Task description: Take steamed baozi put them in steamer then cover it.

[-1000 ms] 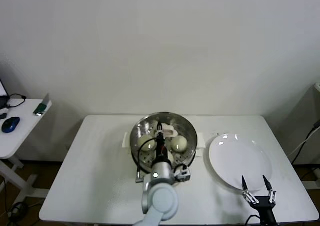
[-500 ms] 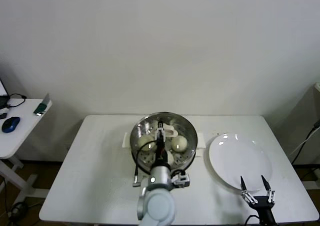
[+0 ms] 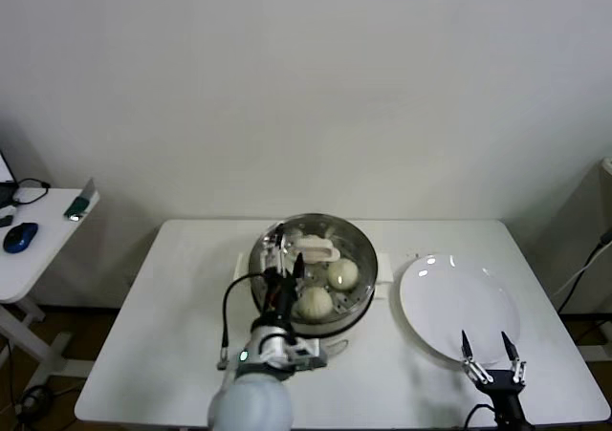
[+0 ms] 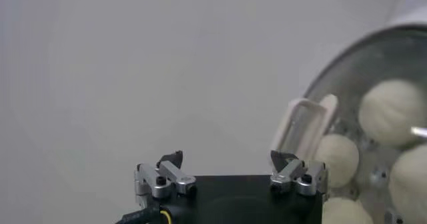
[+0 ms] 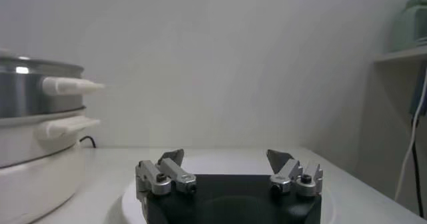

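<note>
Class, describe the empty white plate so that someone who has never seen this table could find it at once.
Start at the white rectangular table and find the large round shiny steel steamer on its white base at the middle. To the steamer's right lies the flat round white plate. Unlike the steamer, which holds cream-white buns, it is shallow and bare.

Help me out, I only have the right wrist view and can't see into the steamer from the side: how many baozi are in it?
Observer: Four baozi lie in the steamer; the left wrist view shows them all.
Operator: Where is the left gripper?
Observer: The left gripper is open and empty, over the steamer's left side.
Operator: Anything on the plate under my gripper?
Observer: No, the head view shows the plate bare.
</note>
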You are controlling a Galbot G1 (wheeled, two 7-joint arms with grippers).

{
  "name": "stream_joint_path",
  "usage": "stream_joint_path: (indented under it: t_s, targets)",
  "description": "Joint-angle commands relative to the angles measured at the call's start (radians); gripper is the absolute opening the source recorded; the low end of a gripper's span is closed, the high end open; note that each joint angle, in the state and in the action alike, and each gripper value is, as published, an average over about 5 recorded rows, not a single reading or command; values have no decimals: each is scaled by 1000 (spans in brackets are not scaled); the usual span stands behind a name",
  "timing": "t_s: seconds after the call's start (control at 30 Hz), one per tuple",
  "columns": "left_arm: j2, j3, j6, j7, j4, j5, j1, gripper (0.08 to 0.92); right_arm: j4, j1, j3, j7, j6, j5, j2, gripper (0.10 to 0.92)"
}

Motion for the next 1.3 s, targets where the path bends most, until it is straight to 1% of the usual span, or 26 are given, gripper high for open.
stream_joint_path:
  t_s: [0.03, 0.13, 0.23, 0.33, 0.43, 0.67, 0.97, 1.3]
  targets:
    - [84, -336, -357, -247, -118, -882, 153, 823, 56, 8, 4, 54, 6, 26, 5, 823]
    - [93, -453, -417, -251, -110, -1087, 214, 823, 61, 13, 7, 59, 3, 21, 6, 823]
    - [122, -552, -471, -242, -81, -1292, 268, 823, 64, 14, 8, 61, 3, 19, 4, 823]
    - [155, -613, -517, -227, -28, -1434, 301, 823, 66, 13, 7, 61, 6, 21, 2, 823]
    - [180, -632, -560, -215, 38, -1512, 319, 823, 62, 15, 3, 61, 6, 22, 0, 823]
    - [164, -600, -634, -185, 130, -1532, 330, 823, 65, 19, 0, 57, -2, 34, 0, 823]
    - [140, -573, -661, -180, 163, -1531, 338, 823, 70, 15, -2, 54, -17, 31, 2, 823]
    - [141, -566, -702, -181, 195, -1513, 340, 823, 66, 13, -5, 47, -21, 31, 4, 823]
